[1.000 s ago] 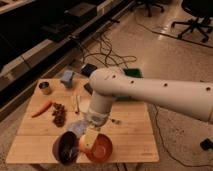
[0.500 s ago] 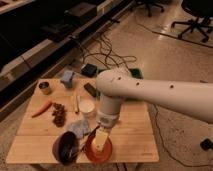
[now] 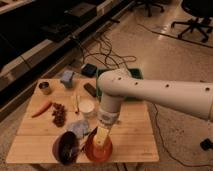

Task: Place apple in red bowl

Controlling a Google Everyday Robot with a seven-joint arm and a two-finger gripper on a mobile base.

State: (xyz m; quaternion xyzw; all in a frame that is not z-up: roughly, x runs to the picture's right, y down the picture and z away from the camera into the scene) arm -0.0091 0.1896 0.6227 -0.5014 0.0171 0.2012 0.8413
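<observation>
The red bowl stands at the front edge of the wooden table, right of a dark bowl. My white arm reaches in from the right and bends down. The gripper hangs right over the red bowl's inside. A pale yellow thing, the apple, sits between its fingers just above the bowl's bottom. The gripper looks shut on it. The fingers' dark tips flank the apple and partly hide it.
A white cup stands just behind the gripper, with a grey-blue crumpled thing to its front left. A carrot, dark grapes, a small can, a blue object and a black object lie further back.
The gripper with the apple has moved right and slightly down, from between the two bowls to over the red bowl. It moved a little in the last half second.
</observation>
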